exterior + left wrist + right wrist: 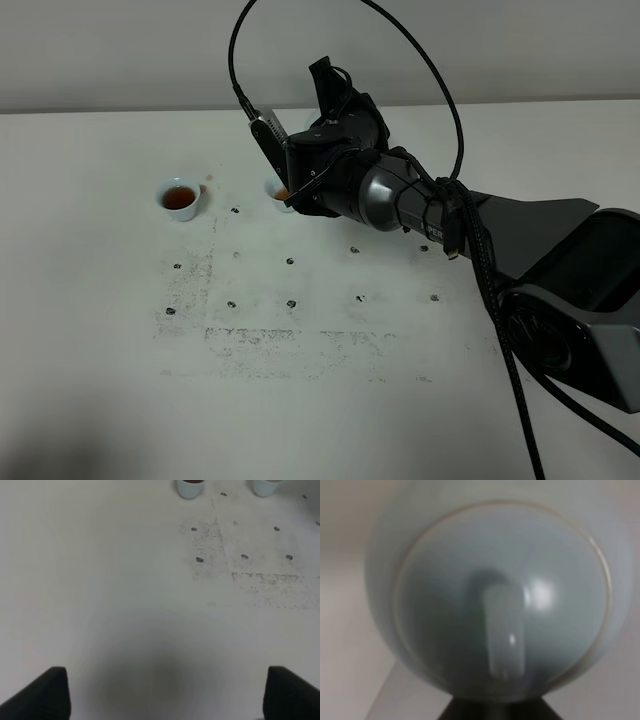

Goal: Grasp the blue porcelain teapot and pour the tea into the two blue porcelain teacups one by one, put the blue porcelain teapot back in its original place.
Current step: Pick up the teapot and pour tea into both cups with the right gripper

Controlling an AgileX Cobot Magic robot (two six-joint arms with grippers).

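Observation:
The blue porcelain teapot (pixel 500 595) fills the right wrist view, close up and blurred, with its lid and knob facing the camera. In the exterior high view it is almost fully hidden behind my right gripper (pixel 295 135), which is shut on it and holds it at the back middle of the table, right over one teacup (pixel 279 192). That cup shows brown tea at its rim. The other teacup (pixel 180 199) stands to its left, holding dark tea. Both cups show at the edge of the left wrist view (pixel 189 487) (pixel 265 486). My left gripper (pixel 162 695) is open and empty, far from the cups.
The white table (pixel 120 380) has small dark marks and a scuffed grey patch (pixel 260 340) in the middle. A small brown spot (pixel 209 180) lies beside the left cup. The right arm (pixel 540 260) and its black cable (pixel 440 90) span the right side.

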